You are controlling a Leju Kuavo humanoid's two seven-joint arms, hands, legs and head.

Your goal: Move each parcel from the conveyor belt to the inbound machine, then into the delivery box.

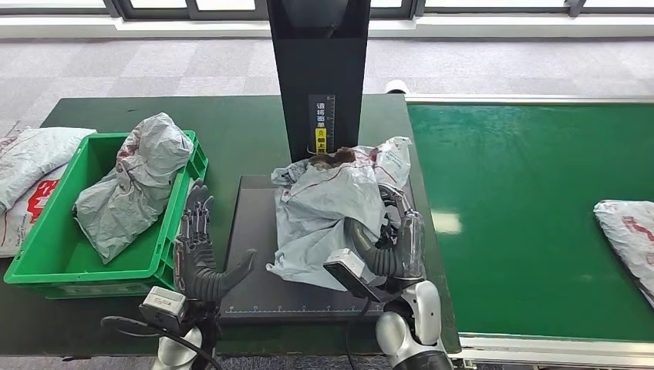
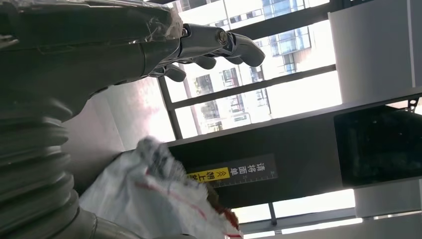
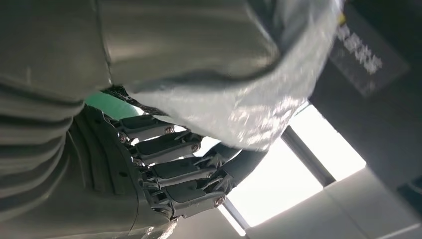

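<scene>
A: Surface, room?
B: Dark green desk (image 1: 239, 127), grey carpet, windows behind. Green conveyor belt (image 1: 524, 208) at right carries 1 parcel (image 1: 628, 231).
A: Containers?
B: Green delivery box (image 1: 46, 254) holds 1 grey bag (image 1: 131, 189).
A: Hands?
B: My right hand (image 1: 393, 223) is open at the grey parcel (image 1: 332, 208) on the inbound machine's black plate (image 1: 247, 262). My left hand (image 1: 197, 231) is spread, holding nothing, beside the box.

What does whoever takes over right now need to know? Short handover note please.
Right hand: open, at the grey parcel lying on the inbound machine's dark platform.
Left hand: open, fingers apart, between platform and green delivery box.
Done: one parcel in the box.
Left: move the platform parcel into the box; another waits on the conveyor belt at its right edge.
</scene>
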